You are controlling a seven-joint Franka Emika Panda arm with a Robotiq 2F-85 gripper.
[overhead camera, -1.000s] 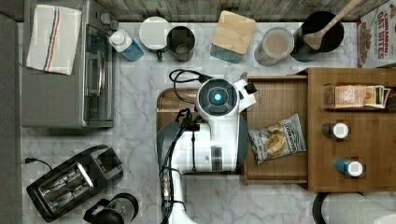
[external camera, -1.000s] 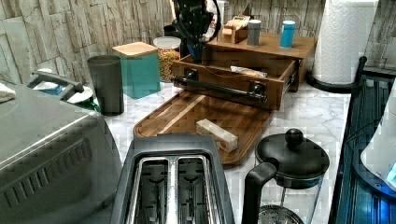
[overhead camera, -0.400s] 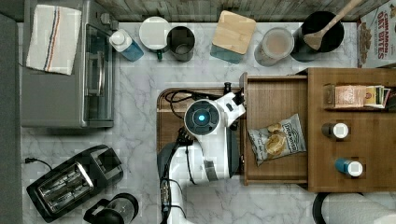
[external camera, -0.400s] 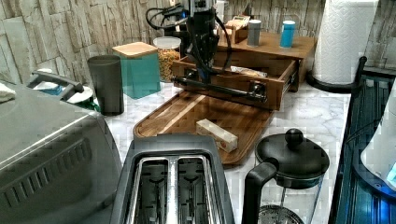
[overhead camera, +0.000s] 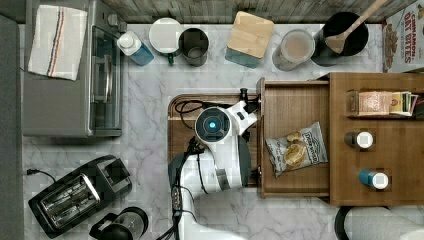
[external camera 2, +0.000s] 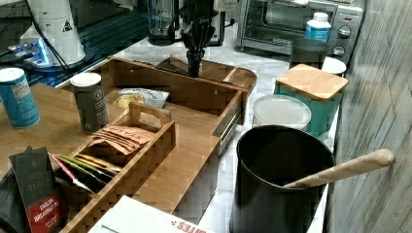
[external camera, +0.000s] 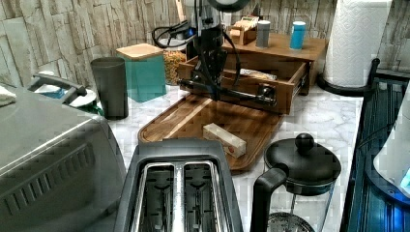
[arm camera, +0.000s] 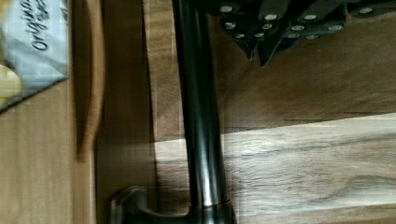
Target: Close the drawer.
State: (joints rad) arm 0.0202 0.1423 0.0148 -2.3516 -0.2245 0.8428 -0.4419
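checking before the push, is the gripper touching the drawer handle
Cannot tell: in the wrist view the gripper sits beside the drawer handle, but no view shows contact or a gap plainly.

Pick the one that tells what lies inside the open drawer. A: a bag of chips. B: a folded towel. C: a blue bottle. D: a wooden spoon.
A: the top view shows a bag of chips lying on the floor of the pulled-out drawer, and nothing else lies in it.

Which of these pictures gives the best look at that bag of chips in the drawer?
The top view: the chips bag lies unobstructed in the drawer. The right view shows it partly behind a canister; the wrist view catches one corner; the left view, a sliver.
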